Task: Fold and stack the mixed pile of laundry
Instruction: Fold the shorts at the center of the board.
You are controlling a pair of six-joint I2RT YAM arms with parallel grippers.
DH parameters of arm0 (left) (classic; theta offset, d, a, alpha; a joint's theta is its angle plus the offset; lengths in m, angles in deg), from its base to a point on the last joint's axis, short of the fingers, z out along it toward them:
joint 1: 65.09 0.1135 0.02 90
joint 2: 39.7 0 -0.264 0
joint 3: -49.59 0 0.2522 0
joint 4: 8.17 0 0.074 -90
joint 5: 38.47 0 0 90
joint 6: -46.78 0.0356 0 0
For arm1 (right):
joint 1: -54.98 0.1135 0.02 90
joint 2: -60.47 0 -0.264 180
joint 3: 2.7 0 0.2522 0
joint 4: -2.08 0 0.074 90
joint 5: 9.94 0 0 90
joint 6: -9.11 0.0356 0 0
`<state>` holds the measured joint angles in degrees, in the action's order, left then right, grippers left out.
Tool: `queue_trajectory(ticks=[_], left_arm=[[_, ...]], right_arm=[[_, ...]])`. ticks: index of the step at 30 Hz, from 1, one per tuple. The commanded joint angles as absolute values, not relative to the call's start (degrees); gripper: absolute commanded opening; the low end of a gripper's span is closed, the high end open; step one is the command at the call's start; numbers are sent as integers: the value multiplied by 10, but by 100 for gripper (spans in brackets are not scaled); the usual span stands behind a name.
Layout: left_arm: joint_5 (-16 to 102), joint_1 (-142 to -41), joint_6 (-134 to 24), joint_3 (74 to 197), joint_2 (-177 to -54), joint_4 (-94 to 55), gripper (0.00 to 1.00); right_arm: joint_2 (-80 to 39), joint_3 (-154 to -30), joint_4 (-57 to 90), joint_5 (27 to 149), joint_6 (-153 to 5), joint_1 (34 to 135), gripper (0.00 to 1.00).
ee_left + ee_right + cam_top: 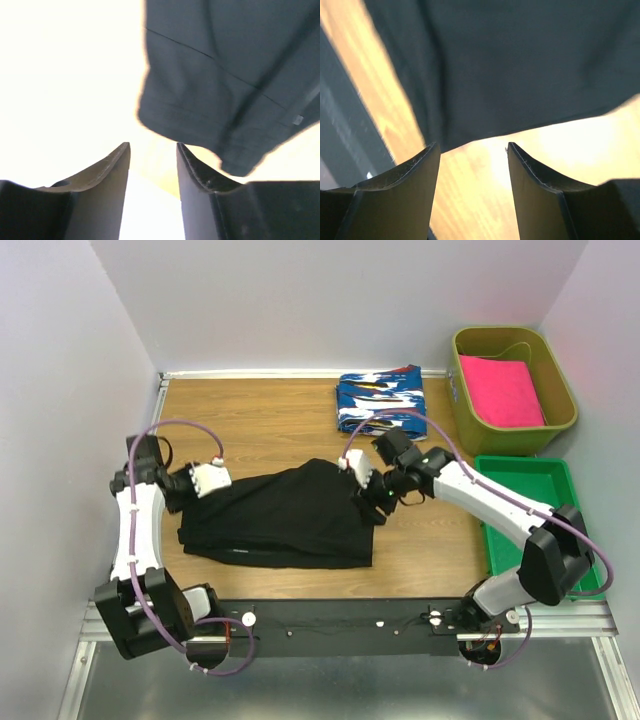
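Black garment (285, 515) lies flat in loose layers at the middle of the wooden table (250, 410). The blue patterned cloth (380, 402) sits folded behind it near the far edge, apart from it. We see the left gripper (152, 146) at the garment's left edge and the right gripper (472, 145) at its right edge, each with fingers apart and nothing between them

Overhead view is evenly lit and sharp; wrist views are soft, the wooden table (60, 75) glaring white beside the black fabric garment (225, 75).
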<state>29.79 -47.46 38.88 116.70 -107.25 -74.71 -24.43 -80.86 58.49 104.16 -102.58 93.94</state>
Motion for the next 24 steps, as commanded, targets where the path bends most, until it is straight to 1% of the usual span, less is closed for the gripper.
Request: queue_trajectory(ticks=[1,6,10,15,18,21,24], left_arm=[[220,-472,358,1244,-1127,-801,52],[217,-479,270,1263,-1179,-727,52],[252,-485,266,1230,-1227,-712,51],[347,-486,277,1134,-1238,-662,43],[381,-487,253,1103,-1237,-605,40],[382,-487,206,1097,-1261,-568,34],[342,-488,178,1129,-1284,-594,31]], right_arm=[[-307,-877,557,1029,-988,911,63],[-394,-938,535,1021,-952,910,63],[-441,-936,530,1021,-947,910,64],[-476,-892,513,983,-962,910,64],[-508,-884,495,929,-978,908,64],[-553,-902,476,874,-1000,887,64],[-600,-977,484,836,-1022,846,64]])
